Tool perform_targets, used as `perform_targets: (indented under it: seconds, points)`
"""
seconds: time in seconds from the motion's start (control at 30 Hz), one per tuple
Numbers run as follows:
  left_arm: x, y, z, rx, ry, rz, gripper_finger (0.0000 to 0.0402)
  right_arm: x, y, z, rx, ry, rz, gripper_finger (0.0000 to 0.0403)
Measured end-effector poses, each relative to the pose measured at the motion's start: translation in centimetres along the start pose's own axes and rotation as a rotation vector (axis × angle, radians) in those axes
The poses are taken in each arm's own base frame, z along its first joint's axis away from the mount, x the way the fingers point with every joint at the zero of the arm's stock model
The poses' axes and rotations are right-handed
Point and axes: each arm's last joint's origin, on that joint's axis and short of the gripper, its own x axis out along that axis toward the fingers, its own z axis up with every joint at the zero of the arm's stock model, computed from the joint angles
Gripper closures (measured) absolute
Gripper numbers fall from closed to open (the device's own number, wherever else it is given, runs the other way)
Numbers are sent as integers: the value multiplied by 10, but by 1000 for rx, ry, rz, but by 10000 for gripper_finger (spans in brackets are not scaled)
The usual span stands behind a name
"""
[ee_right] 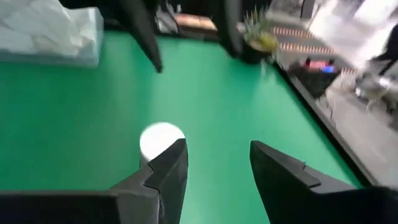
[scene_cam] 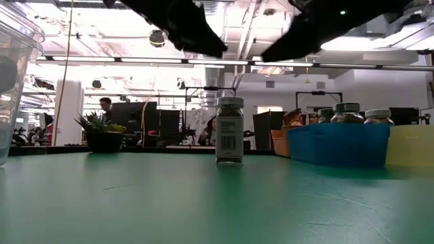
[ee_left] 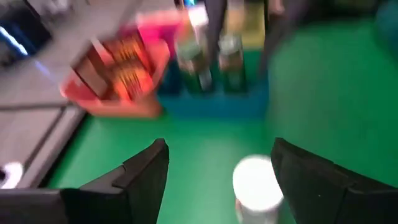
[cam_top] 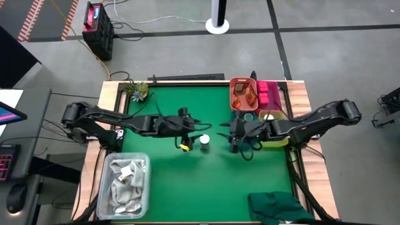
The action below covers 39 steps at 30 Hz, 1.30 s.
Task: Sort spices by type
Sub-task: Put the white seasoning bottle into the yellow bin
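A white-capped spice jar [cam_top: 204,141] stands upright on its base on the green mat [cam_top: 169,181], alone near the table's middle [scene_cam: 229,130]. My left gripper [cam_top: 195,132] hovers open just to its left and above; in the left wrist view the white cap [ee_left: 257,182] shows below, between the open fingers [ee_left: 217,146]. My right gripper [cam_top: 231,134] hovers open to the jar's right. In the right wrist view the cap [ee_right: 160,140] lies beside one finger of that open gripper [ee_right: 217,146]. Neither gripper touches the jar.
Along the right edge stand an orange bin [cam_top: 244,94] with packets, a pink bin [cam_top: 269,94], a blue bin [scene_cam: 337,144] holding jars and a yellow bin [scene_cam: 410,144]. A small plant [cam_top: 137,89] sits far left, a clear tub of white rags [cam_top: 125,181] near left, a dark green cloth [cam_top: 278,206] near right.
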Motion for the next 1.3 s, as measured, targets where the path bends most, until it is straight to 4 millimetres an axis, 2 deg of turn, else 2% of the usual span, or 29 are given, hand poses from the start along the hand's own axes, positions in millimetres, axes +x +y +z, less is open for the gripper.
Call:
perform_targets:
  seconds: [0.2,0.43,0.57,0.67,0.83,1.07,1.3]
  points:
    - [-25,5,2,-66,-268,25,134,23,16,-2,-59,-67,13,176]
    - [-47,14,-19,-46,-321,146,134,48,27,5,-38,-1,43,115]
    - [-49,17,-27,-49,-325,158,134,67,24,10,-33,70,40,89]
    - [-48,17,-30,-41,-295,153,134,84,17,11,25,106,107,74]
    - [-47,16,-32,-28,-267,148,134,106,1,2,104,212,154,52]
    - [-58,20,-31,-11,-253,151,134,111,6,-2,103,230,176,40]
    - [-66,22,-29,-29,-264,152,134,103,10,4,76,214,194,45]
